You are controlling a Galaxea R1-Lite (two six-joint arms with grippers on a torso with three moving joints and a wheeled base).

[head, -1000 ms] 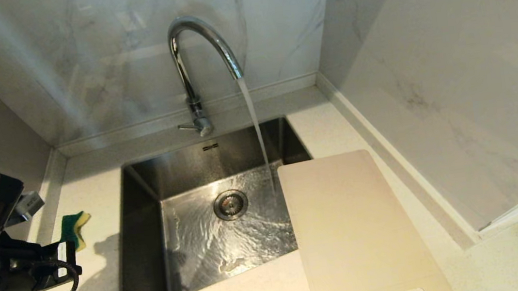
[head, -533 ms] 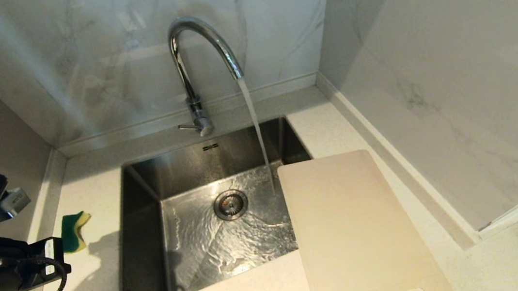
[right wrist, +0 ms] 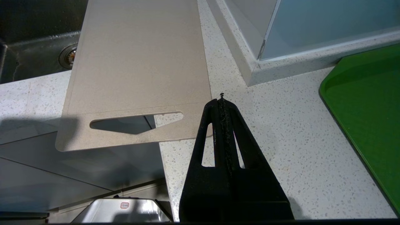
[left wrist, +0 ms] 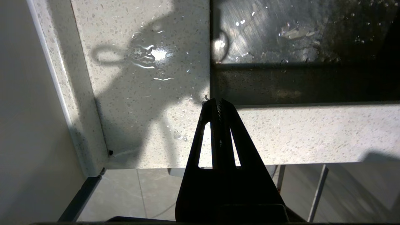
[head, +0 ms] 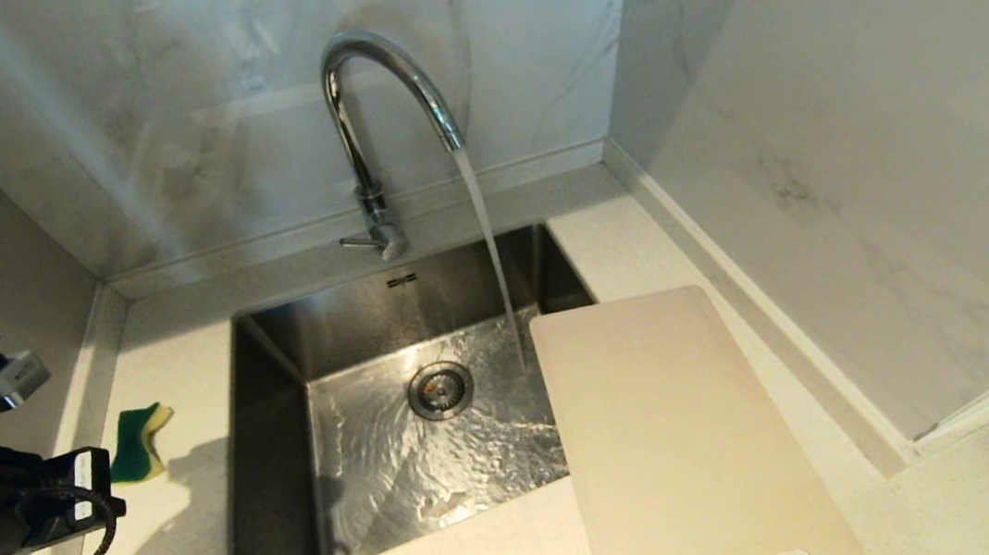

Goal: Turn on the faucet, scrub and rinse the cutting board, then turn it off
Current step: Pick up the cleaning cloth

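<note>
From the head view, the tall chrome gooseneck faucet [head: 375, 123] stands behind the square stainless-steel sink [head: 399, 419] and pours a steady stream of water [head: 491, 250] into the basin near its round drain [head: 439, 390]. A small dark mark sits on the sink's rear wall under the faucet, too small to read. The large off-white plastic cutting board [head: 671, 434] lies to the right of the sink, its left edge overhanging the basin. A green-and-yellow sponge [head: 139, 439] rests on the speckled white countertop [head: 161, 371] left of the sink, with the black left arm just beyond it; a white label on that arm cannot be read. The left wrist view alone shows the left gripper [left wrist: 218, 104], fingers pressed together and empty, over the near left corner of the sink, with a puddle [left wrist: 153, 57] on the counter. The right wrist view alone shows the right gripper [right wrist: 222, 101], clenched on nothing, above the counter just beside the board's end with the elongated handle cutout [right wrist: 136, 122], which overhangs the counter's front edge; a green tray [right wrist: 368, 115] lies farther from the sink.
</note>
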